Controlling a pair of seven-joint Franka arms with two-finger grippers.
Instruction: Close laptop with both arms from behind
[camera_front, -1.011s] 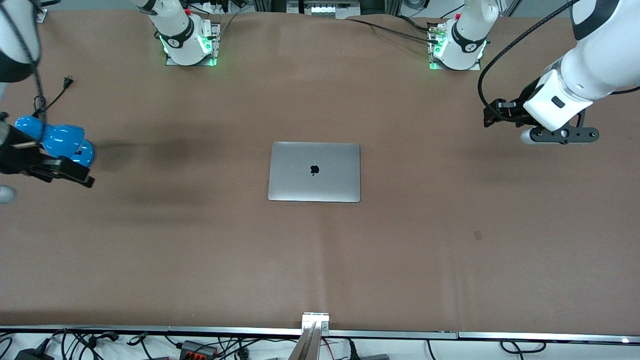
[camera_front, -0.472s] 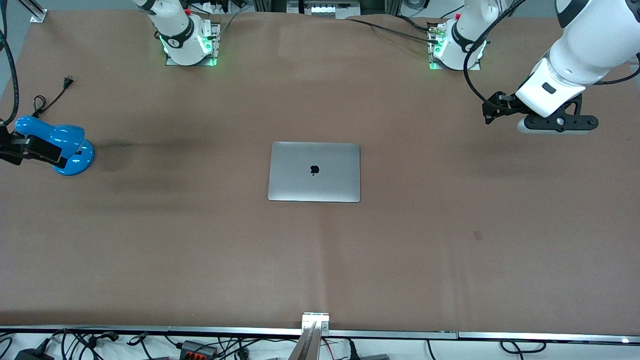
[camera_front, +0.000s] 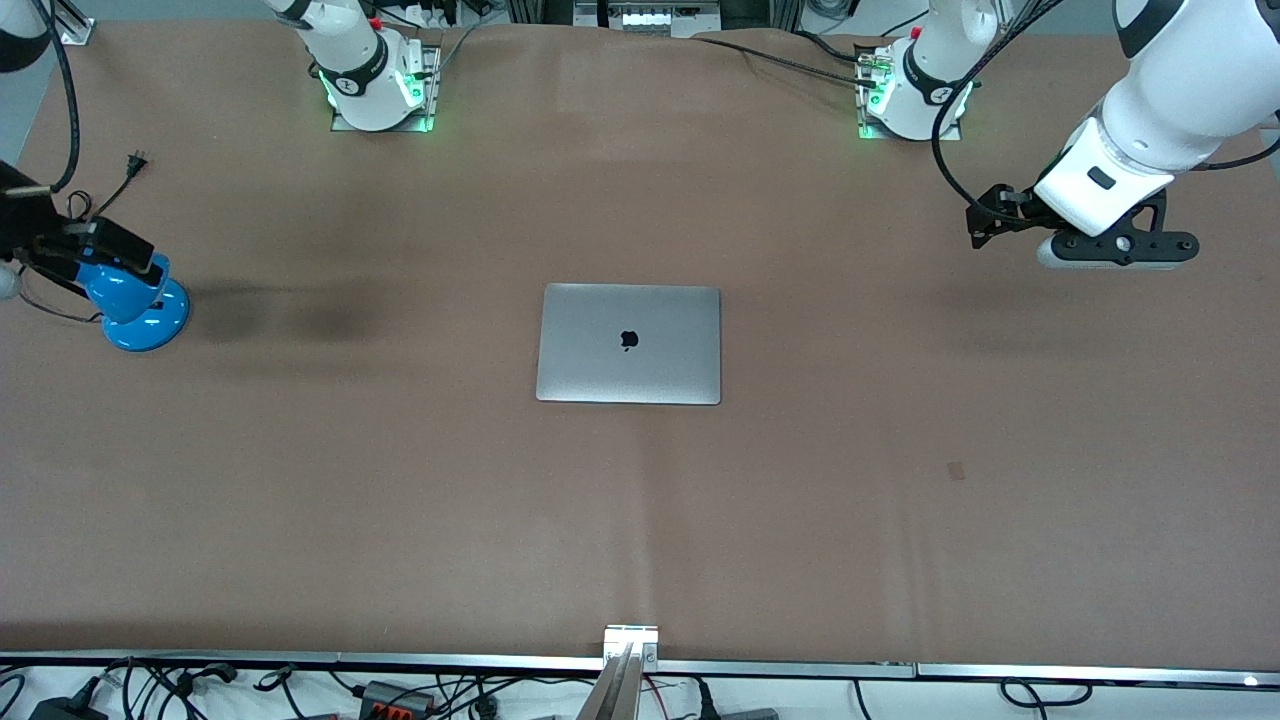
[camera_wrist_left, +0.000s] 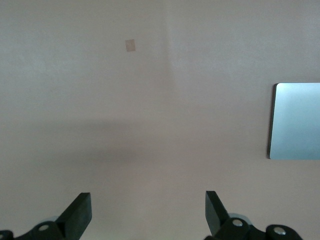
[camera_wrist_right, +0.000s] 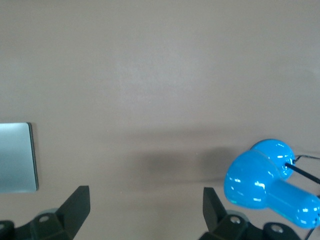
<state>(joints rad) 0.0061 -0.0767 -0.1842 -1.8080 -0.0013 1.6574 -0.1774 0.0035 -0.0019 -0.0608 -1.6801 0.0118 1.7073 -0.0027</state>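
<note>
The silver-grey laptop (camera_front: 628, 343) lies shut and flat in the middle of the table, black apple logo up. Its edge shows in the left wrist view (camera_wrist_left: 297, 121) and the right wrist view (camera_wrist_right: 17, 157). My left gripper (camera_front: 1113, 252) hangs open and empty over bare table toward the left arm's end, well apart from the laptop; its open jaws show in the left wrist view (camera_wrist_left: 148, 210). My right gripper (camera_front: 92, 250) hangs open and empty over bare table beside the blue object at the right arm's end; its own view (camera_wrist_right: 146, 207) shows the jaws wide apart.
A glossy blue rounded object (camera_front: 135, 303) stands near the right arm's end of the table and shows in the right wrist view (camera_wrist_right: 267, 187). A black plug and cord (camera_front: 115, 180) lie beside it, farther from the front camera. Brown mat (camera_front: 640, 520) covers the table.
My right gripper has moved away from the front camera and now hangs over bare table beside the blue object. My left gripper has opened wider but barely moved. The laptop has not moved.
</note>
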